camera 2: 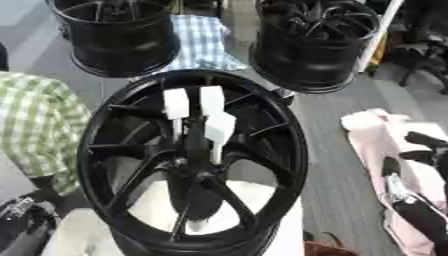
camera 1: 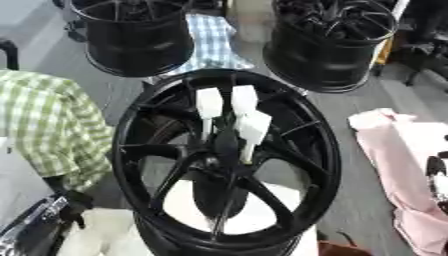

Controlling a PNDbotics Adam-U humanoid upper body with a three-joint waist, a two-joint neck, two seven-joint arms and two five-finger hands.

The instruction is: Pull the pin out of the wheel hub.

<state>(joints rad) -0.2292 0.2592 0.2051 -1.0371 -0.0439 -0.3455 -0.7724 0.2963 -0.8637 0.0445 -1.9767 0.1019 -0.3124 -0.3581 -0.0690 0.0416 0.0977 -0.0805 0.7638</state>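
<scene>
A black spoked wheel hub (camera 1: pixel 262 197) stands tilted in the middle of the view. Three white pins with blocky heads stick out of its centre: one on the left (camera 1: pixel 209 102), one beside it (camera 1: pixel 244 99), and one lower right (camera 1: pixel 255 126). Their thin shafts run down towards the hub's middle. My left hand (camera 1: pixel 22 232) shows only partly at the lower left corner, away from the wheel. My right hand (camera 2: pixel 411 200) moves at the lower right over pink cloth, fingers relaxed and holding nothing. Neither hand touches the pins.
Two more black wheels stand behind, one at back left (camera 1: pixel 140 40) and one at back right (camera 1: pixel 328 50), with blue checked cloth (camera 1: pixel 210 45) between them. Green checked cloth (camera 1: pixel 44 125) lies left, pink cloth (camera 1: pixel 394 145) right. A white surface (camera 1: pixel 262 215) shows under the hub.
</scene>
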